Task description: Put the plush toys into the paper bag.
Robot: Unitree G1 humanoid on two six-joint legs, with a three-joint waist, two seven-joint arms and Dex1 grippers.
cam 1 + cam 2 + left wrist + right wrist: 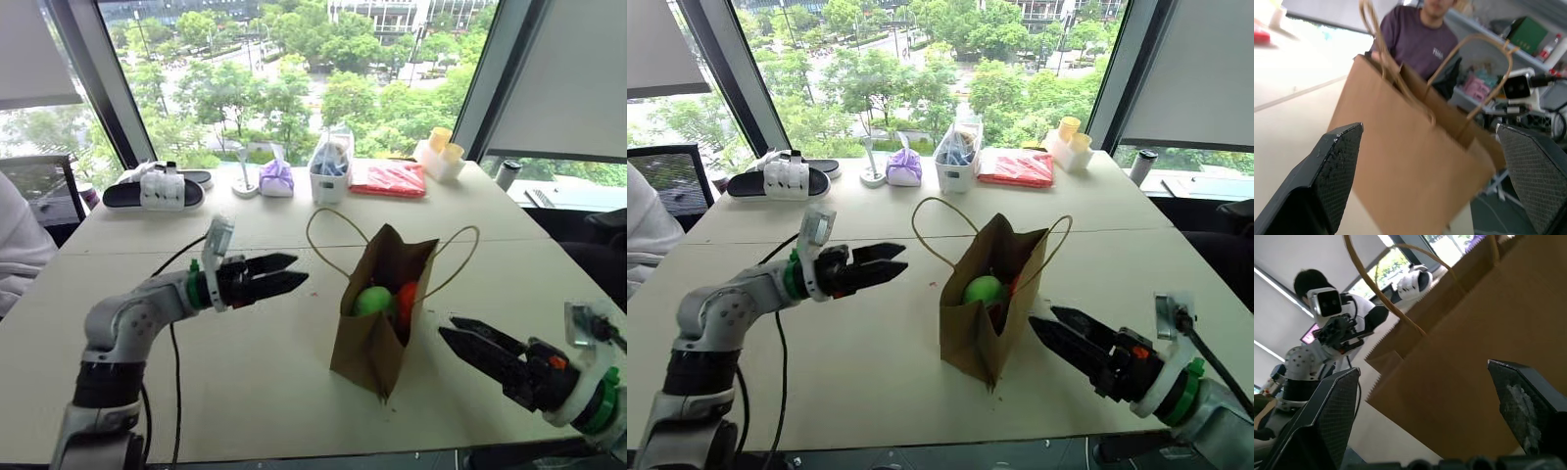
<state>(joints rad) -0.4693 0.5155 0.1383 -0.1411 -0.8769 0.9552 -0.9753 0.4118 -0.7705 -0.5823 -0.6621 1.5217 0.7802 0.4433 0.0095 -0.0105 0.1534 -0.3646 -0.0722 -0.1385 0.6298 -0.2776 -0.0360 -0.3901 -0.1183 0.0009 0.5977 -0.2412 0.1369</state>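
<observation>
The paper bag [377, 313] stands upright on the tabletop [255, 362], its mouth open and cord handles raised. Both plush toys sit inside it: the green toy [372, 300] and the orange toy [406, 299] side by side. The left tool [284, 275] hovers beside the bag on its left, fingers spread and empty. The right tool [468, 345] is just to the bag's right, fingers also spread, holding nothing.

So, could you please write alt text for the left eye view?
A brown paper bag stands on a pale table, holding a green plush toy and an orange one. The open left gripper and right gripper flank it, empty.
</observation>
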